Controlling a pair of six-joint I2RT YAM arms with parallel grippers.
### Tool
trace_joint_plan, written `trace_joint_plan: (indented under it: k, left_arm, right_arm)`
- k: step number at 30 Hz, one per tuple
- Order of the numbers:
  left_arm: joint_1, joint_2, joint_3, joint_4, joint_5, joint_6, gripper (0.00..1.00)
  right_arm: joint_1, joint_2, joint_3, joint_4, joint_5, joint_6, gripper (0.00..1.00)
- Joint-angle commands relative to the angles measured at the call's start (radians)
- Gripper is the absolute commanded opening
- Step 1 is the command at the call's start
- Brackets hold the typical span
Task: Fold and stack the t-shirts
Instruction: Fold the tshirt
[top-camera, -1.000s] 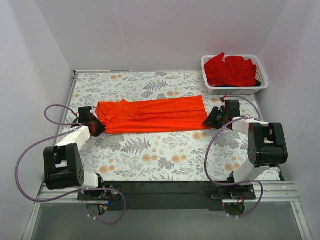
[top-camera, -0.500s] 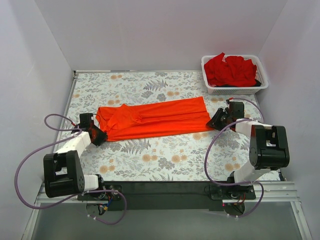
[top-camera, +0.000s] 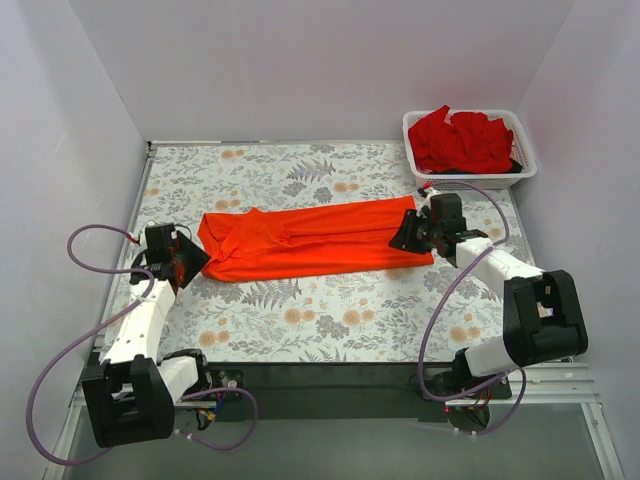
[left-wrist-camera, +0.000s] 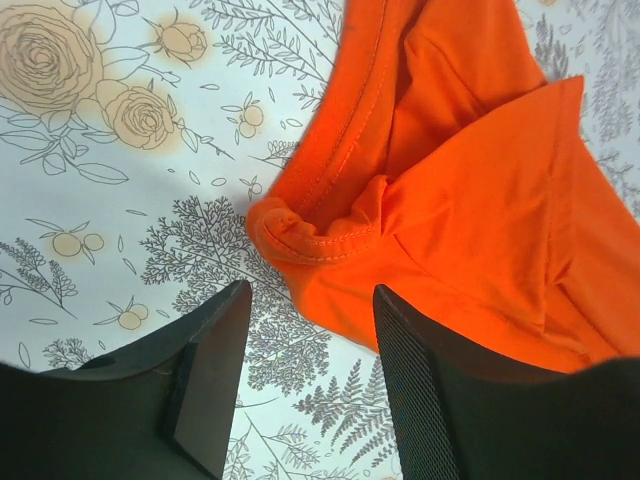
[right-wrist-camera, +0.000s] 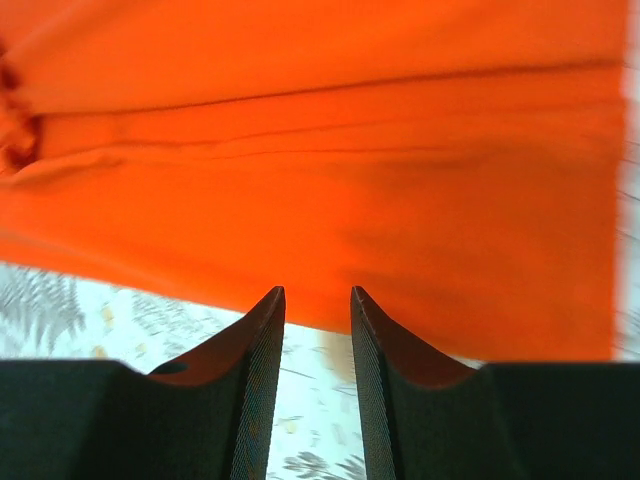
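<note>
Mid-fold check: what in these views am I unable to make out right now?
Top view: how many red t-shirts fill the basket; they are heaped over each other.
Right wrist view: blurred, so whether the right fingers touch the orange t-shirt hem is unclear.
Left wrist view: the frame edge cuts off most of that shirt.

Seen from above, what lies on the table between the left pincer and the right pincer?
The orange-red t-shirt, folded into a long band, stretches from the left pincer to the right pincer. The top external view shows this.
</note>
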Motion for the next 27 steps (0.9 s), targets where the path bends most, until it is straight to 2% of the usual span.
trace_joint_plan:
  k: [1,5,8,12,15,20,27]
  left_arm:
    - [-0.004,0.039,0.01,0.02,0.049,0.029,0.5]
    - [-0.004,0.068,0.02,0.062,0.124,0.036,0.38]
    - [-0.022,0.048,0.036,0.072,0.159,0.04,0.38]
    - [-0.079,0.065,0.082,0.071,0.202,0.037,0.43]
    - [-0.122,0.111,0.102,0.094,0.194,0.034,0.44]
    - [-0.122,0.186,0.037,0.163,0.199,0.017,0.43]
    - [-0.122,0.219,-0.089,0.171,0.121,-0.116,0.32]
  right_arm:
    - [0.111,0.041,0.091,0.107,-0.102,-0.049,0.4]
    - [0.229,0.164,0.225,0.154,-0.225,-0.066,0.4]
    - [0.31,0.262,0.336,0.188,-0.278,-0.075,0.4]
    - [0.405,0.386,0.487,0.191,-0.303,-0.071,0.4]
    - [0.444,0.481,0.587,0.193,-0.326,-0.055,0.4]
    - [0.481,0.639,0.703,0.196,-0.367,-0.043,0.4]
    - [0.492,0.782,0.8,0.214,-0.372,-0.018,0.4]
